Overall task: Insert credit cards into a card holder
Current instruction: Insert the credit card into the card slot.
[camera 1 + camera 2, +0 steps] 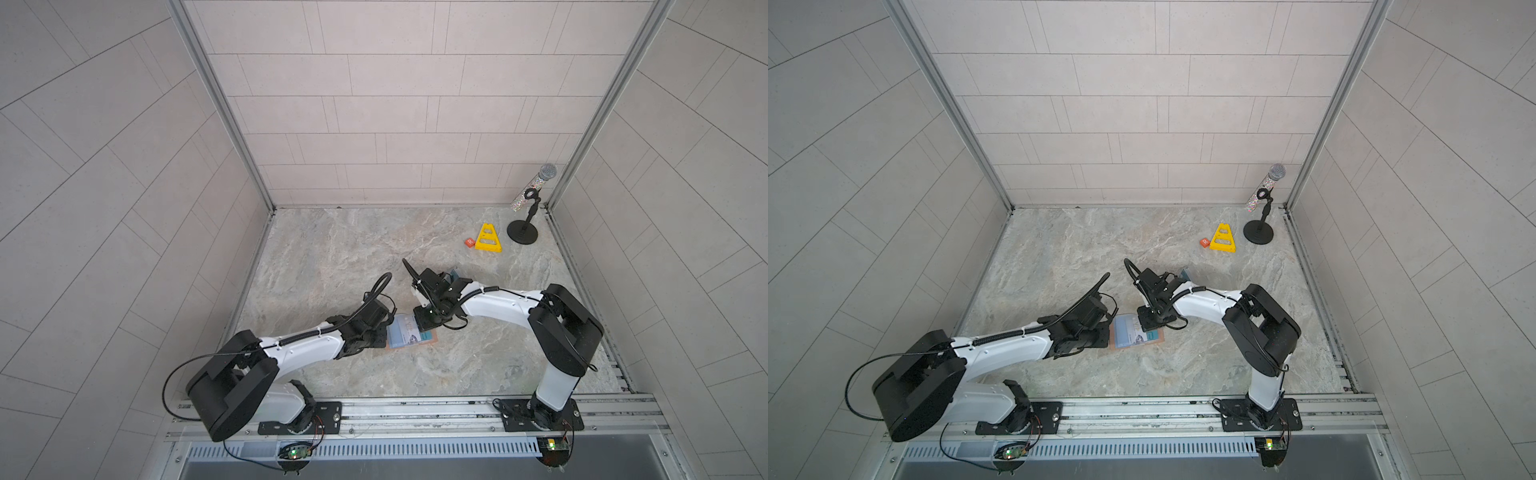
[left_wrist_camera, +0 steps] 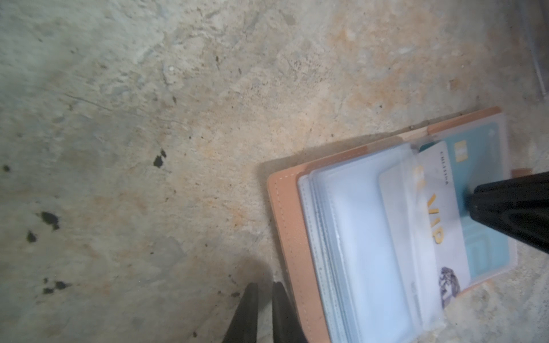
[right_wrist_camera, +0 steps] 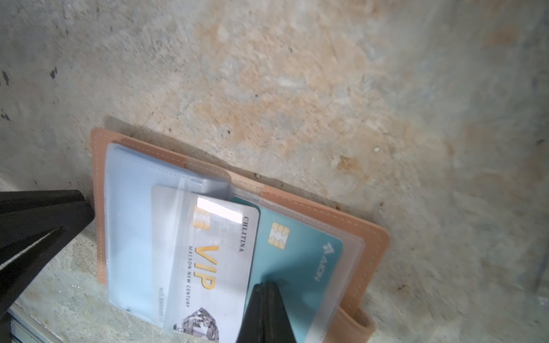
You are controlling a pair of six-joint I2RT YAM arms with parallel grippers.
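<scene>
The tan card holder (image 1: 432,340) (image 1: 1158,337) lies open on the marble table, its clear sleeves facing up. In the right wrist view a pale grey VIP credit card (image 3: 219,261) sits partly inside a sleeve on the left page of the holder (image 3: 365,243). A teal card (image 3: 297,261) lies in the right-hand sleeve. My right gripper (image 3: 266,283) (image 1: 424,322) is shut, with its tips down on that teal card. My left gripper (image 2: 265,284) (image 1: 380,336) is shut but for a thin slit, with nothing in it. It stands on the table against the holder's (image 2: 285,222) outer edge.
At the back right are a microphone on a black stand (image 1: 523,232), a yellow triangular piece (image 1: 488,239) and a small orange block (image 1: 469,243). A small bluish object (image 1: 1185,273) shows partly behind the right arm. Metal rails run along the table's sides and front.
</scene>
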